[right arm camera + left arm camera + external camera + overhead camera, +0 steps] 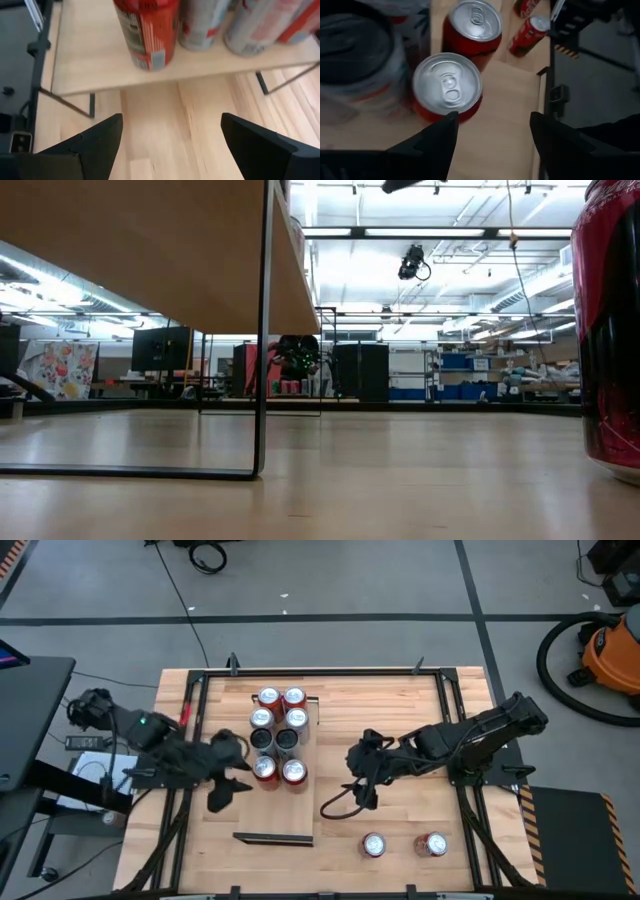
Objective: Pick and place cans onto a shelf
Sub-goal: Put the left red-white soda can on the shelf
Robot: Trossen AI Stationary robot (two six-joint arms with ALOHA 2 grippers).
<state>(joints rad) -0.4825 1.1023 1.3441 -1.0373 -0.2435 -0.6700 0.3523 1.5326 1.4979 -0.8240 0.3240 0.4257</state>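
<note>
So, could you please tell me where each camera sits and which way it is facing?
High view: overhead, looking straight down on the table, both arms in it.
Low view: tabletop height, looking under the shelf into the room; no arm clearly shows.
Left wrist view: over the shelf, facing the cans; open left gripper shows.
Right wrist view: beside the shelf, facing its cans; open right gripper shows.
Both wrist views share the shelved cans.

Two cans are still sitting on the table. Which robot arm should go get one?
Probably the right. The right gripper hangs open and empty over the table on the same side as the two loose cans. The left gripper, also open, sits across the shelf, farther from them.
</note>
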